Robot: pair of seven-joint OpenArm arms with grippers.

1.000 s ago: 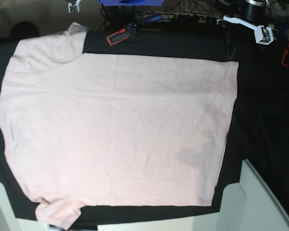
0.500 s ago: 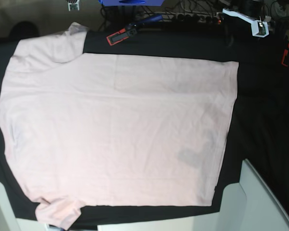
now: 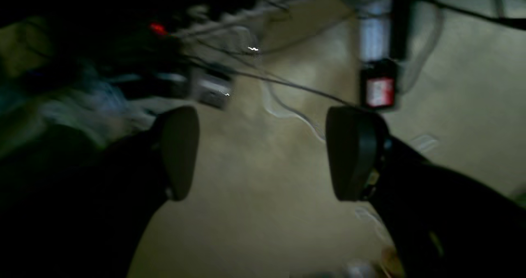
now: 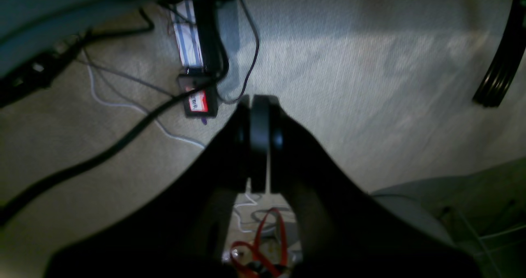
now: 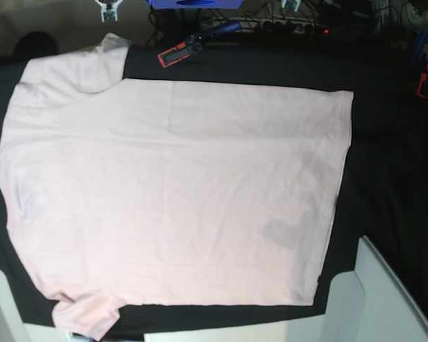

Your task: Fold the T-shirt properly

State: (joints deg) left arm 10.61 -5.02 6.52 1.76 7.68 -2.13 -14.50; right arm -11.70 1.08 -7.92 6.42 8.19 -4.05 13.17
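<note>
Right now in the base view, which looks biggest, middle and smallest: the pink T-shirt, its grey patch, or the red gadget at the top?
1. T-shirt, by far the biggest.
2. Grey patch and red gadget look about alike, so no ranking.

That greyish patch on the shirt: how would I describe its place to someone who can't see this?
Start from the big pale pink T-shirt spread flat over the black table. Follow it toward its straight hem on the right of the base view; the greyish patch sits just inside the lower part of that hem. It is the only darker blotch on otherwise plain pink cloth.
</note>
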